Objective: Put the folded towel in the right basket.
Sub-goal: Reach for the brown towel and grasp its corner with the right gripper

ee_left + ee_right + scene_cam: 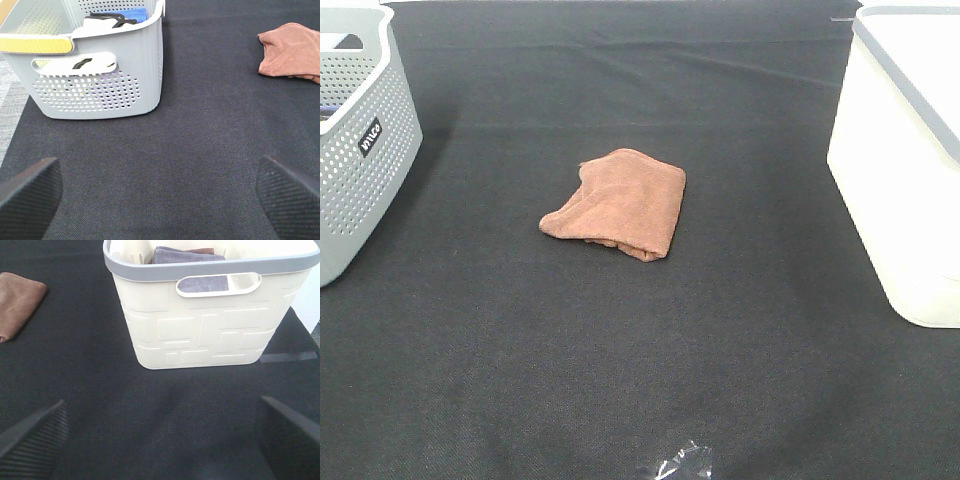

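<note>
A folded rust-brown towel [617, 203] lies on the black cloth in the middle of the table. It also shows in the left wrist view [291, 51] and in the right wrist view [17, 302]. The right basket [905, 150] is cream with a grey rim, at the table's right edge; in the right wrist view [210, 330] folded cloths lie inside it. My left gripper [160, 192] is open and empty, well short of the towel. My right gripper [160, 432] is open and empty in front of the cream basket. Neither gripper shows in the exterior high view.
A grey perforated basket [360, 150] stands at the table's left edge; in the left wrist view [100, 75] it holds blue and white items. A scrap of clear plastic [680, 463] lies near the front edge. Black cloth [620, 350] covers the table.
</note>
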`<action>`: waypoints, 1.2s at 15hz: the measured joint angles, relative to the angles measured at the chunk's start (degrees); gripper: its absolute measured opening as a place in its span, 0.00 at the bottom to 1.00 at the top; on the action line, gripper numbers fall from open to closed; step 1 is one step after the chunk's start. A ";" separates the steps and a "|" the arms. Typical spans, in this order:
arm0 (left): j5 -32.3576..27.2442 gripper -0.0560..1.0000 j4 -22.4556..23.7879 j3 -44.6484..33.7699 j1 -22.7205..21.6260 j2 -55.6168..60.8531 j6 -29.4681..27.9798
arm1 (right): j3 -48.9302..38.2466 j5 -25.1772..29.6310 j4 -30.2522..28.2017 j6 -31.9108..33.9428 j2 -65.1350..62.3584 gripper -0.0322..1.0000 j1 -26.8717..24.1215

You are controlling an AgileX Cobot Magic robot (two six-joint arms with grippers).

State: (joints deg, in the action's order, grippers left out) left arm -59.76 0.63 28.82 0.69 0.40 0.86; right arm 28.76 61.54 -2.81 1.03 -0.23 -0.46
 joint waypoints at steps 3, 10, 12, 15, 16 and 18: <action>0.00 0.98 0.00 0.00 0.00 0.00 0.00 | 0.00 0.00 0.00 0.00 0.00 0.97 0.00; 0.00 0.98 0.00 0.00 0.00 0.00 0.00 | 0.00 0.00 0.00 0.00 0.00 0.97 0.00; 0.00 0.98 0.00 0.00 0.00 0.00 0.00 | 0.00 0.00 0.00 0.00 0.00 0.97 0.00; 0.00 0.98 0.00 0.00 0.00 0.00 0.00 | 0.00 0.00 0.00 0.00 0.00 0.97 0.00; 0.00 0.98 0.00 0.00 0.00 0.00 0.00 | 0.00 0.00 0.00 0.00 0.00 0.97 0.00; 0.00 0.98 0.00 0.00 0.00 0.00 0.00 | 0.00 0.00 0.00 0.00 0.00 0.97 0.00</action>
State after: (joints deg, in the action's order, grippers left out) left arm -59.76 0.63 28.82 0.69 0.40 0.86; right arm 28.76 61.54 -2.81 1.03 -0.23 -0.46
